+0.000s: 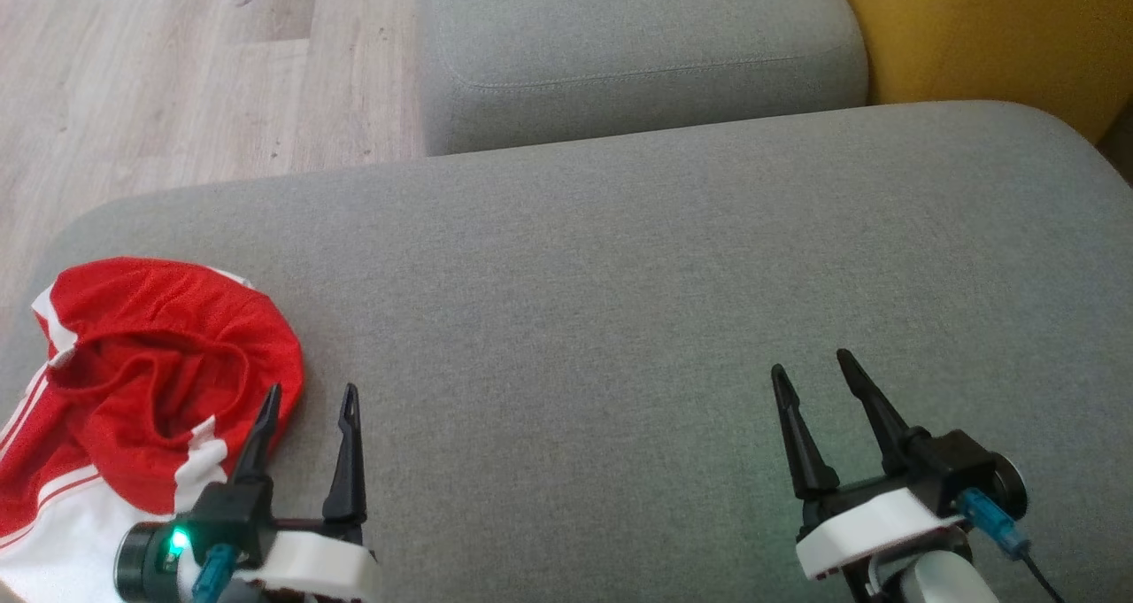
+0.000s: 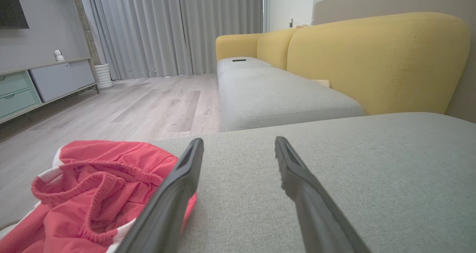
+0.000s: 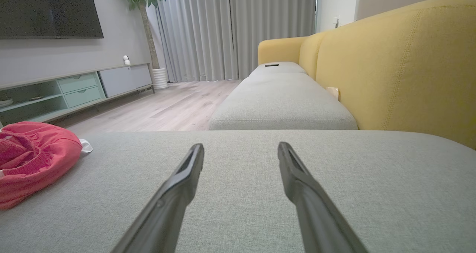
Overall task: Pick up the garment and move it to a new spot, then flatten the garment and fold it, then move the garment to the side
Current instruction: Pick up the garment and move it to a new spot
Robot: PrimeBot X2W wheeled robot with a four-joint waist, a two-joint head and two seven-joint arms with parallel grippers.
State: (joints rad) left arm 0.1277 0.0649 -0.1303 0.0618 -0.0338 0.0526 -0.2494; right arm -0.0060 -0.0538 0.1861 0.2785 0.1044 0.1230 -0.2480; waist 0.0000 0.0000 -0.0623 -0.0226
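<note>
My left gripper [image 1: 312,390] stands with its jaws spread wide and nothing between them. It hovers low over the near left part of the grey seat cushion [image 1: 620,275], fingers pointing away from me. My right gripper [image 1: 812,364] is just as wide open and just as empty, over the near right part of the same cushion, well apart from the left one.

The garment [image 1: 150,382] lies in a crumpled heap at the cushion's left end, close to the rounded corner. It is red mesh cloth with white stripes and a white panel (shorts, by the look of the gathered elastic band that shows in my left wrist view). The band curls open on top of the heap, and the white part spreads toward the near left edge of the head view.

The outer finger of my left gripper crosses in front of the garment's right edge, while the inner finger is over bare grey fabric just beside it. Whether that outer finger touches the cloth, I cannot tell. From my right wrist, the garment sits far off to the left, with a broad stretch of bare cushion between it and my fingers.

Beyond this cushion is a second grey cushion [image 1: 637,45], with a yellow backrest [image 1: 974,27] on the right and pale wood floor [image 1: 177,72] on the left.
</note>
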